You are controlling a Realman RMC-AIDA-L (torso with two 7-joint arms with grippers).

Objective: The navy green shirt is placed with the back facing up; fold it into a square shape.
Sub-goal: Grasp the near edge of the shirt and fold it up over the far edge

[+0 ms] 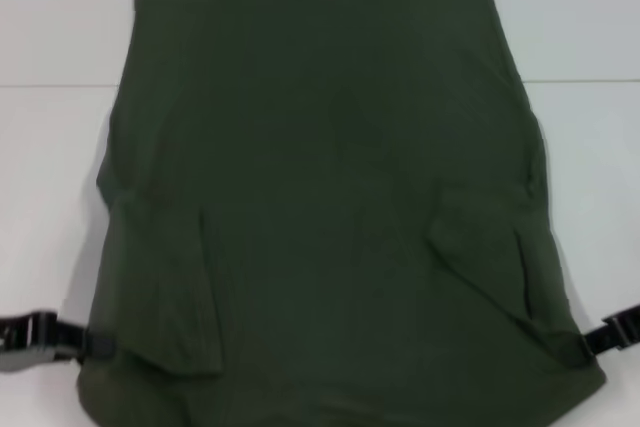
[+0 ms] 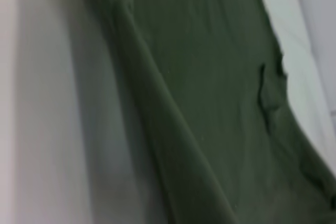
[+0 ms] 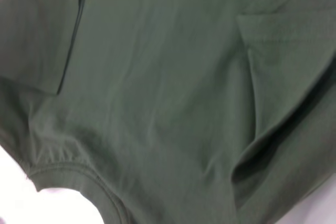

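Nearest, left gripper [image 1: 85,342] and right gripper [image 1: 590,340] at shirt's near corners, apparently pinching cloth, though fingers hidden, cannot tell. Navy green shirt [image 1: 330,197] plain dark olive, both sleeves folded inward, spread across white bench [image 1: 40,167]. No lettering visible. Far hem straight.

One navy green shirt [image 1: 330,207], dark olive, plain side up, spread on one white table [image 1: 50,147]
Two short sleeves, one on each side, both folded in over the body
Two grippers: left gripper [image 1: 40,335] at the shirt's near left corner, right gripper [image 1: 615,332] at its near right corner
One collar opening, seen in the right wrist view
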